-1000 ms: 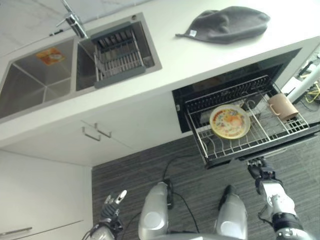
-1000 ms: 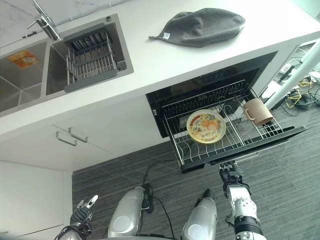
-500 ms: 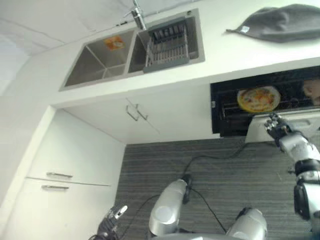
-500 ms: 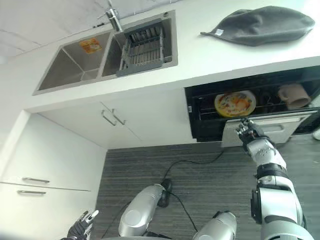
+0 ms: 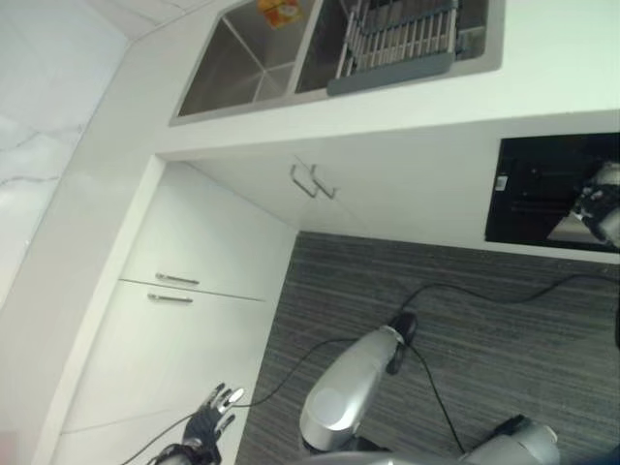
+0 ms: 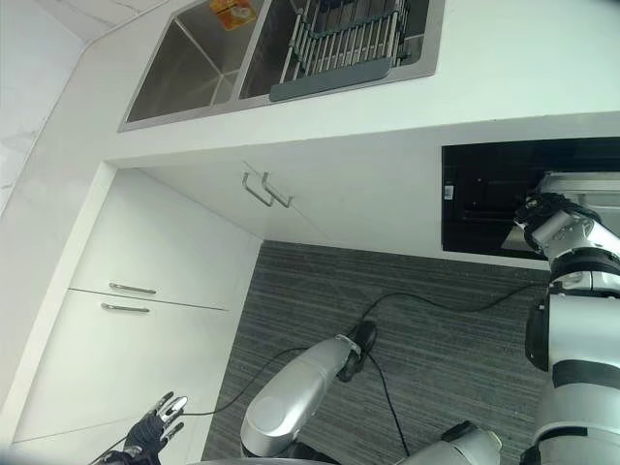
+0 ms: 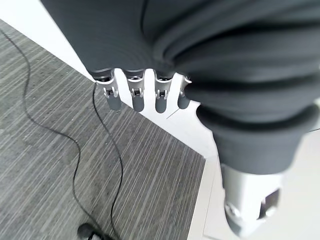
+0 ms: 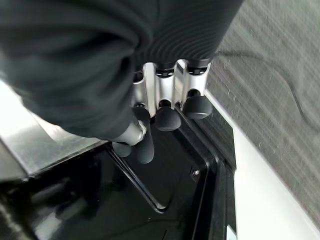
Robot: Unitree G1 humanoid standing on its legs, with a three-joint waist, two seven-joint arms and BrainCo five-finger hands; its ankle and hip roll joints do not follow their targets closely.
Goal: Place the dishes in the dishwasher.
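The right hand [image 6: 544,215], fingers curled but apparently holding nothing, was pressed against the silver dishwasher door [image 6: 581,184], which had been pushed nearly shut since a second earlier. The dishes were enclosed inside the black dishwasher [image 6: 484,194]. The left hand [image 6: 160,422] hung open, idle.

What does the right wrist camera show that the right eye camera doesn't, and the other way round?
The right wrist view alone gives a close look at the right hand with its fingers curled down over the silver metal edge of the dishwasher door, and at the black inner frame beneath.

Of these two, only the right eye view takes in the steel double sink with its grey dish rack, the white cupboards and the left hand low by the floor.

Both show the right hand at the dishwasher opening and the grey striped floor.
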